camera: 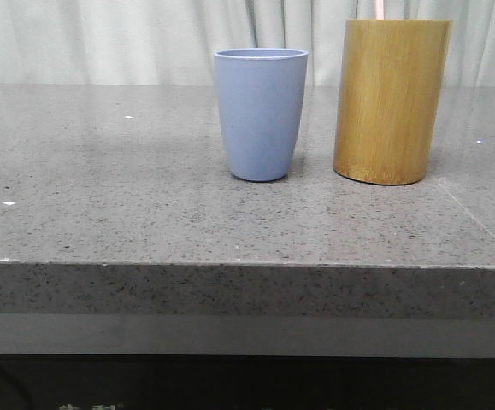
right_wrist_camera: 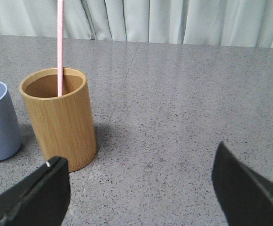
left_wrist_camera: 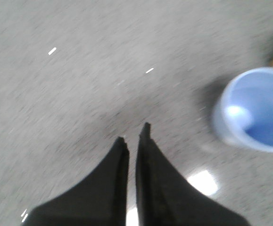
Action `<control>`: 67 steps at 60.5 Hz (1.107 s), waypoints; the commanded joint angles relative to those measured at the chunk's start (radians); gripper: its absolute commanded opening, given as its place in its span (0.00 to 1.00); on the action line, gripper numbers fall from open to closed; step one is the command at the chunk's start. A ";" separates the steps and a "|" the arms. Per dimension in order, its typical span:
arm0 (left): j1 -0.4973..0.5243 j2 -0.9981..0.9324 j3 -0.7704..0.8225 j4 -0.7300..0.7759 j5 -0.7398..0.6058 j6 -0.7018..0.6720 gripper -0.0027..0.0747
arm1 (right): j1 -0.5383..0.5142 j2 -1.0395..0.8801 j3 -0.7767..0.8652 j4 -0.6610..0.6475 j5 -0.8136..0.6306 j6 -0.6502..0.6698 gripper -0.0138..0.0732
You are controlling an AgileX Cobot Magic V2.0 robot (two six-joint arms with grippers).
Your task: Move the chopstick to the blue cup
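Note:
The blue cup (camera: 261, 114) stands upright mid-table, with the taller bamboo holder (camera: 391, 101) just to its right. A pale pink chopstick (right_wrist_camera: 60, 44) stands in the holder and rises well above its rim; only its lower bit (camera: 379, 9) shows in the front view. My left gripper (left_wrist_camera: 134, 132) is shut with nothing in it, hovering over bare table beside the blue cup (left_wrist_camera: 254, 109), whose inside looks empty. My right gripper (right_wrist_camera: 138, 165) is wide open over the table, apart from the holder (right_wrist_camera: 59, 117). Neither gripper appears in the front view.
The grey speckled stone table (camera: 102, 188) ends in a front edge (camera: 230, 263) close to the camera. Pale curtains (camera: 102, 38) hang behind the table. The left wrist view is motion-blurred.

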 commanded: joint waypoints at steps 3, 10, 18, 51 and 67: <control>0.106 -0.141 0.115 0.003 0.008 -0.015 0.01 | -0.003 0.014 -0.037 -0.004 -0.074 -0.003 0.87; 0.220 -0.233 0.255 0.003 -0.009 -0.039 0.01 | -0.003 0.014 -0.037 -0.004 -0.074 -0.003 0.87; 0.338 -0.352 0.428 -0.026 -0.108 -0.041 0.01 | -0.003 0.014 -0.037 -0.004 -0.074 -0.003 0.87; 0.439 -1.069 1.292 -0.124 -0.902 -0.041 0.01 | -0.003 0.014 -0.037 0.040 -0.074 -0.003 0.87; 0.439 -1.429 1.490 -0.124 -0.915 -0.039 0.01 | -0.002 0.101 -0.045 0.060 -0.095 -0.003 0.87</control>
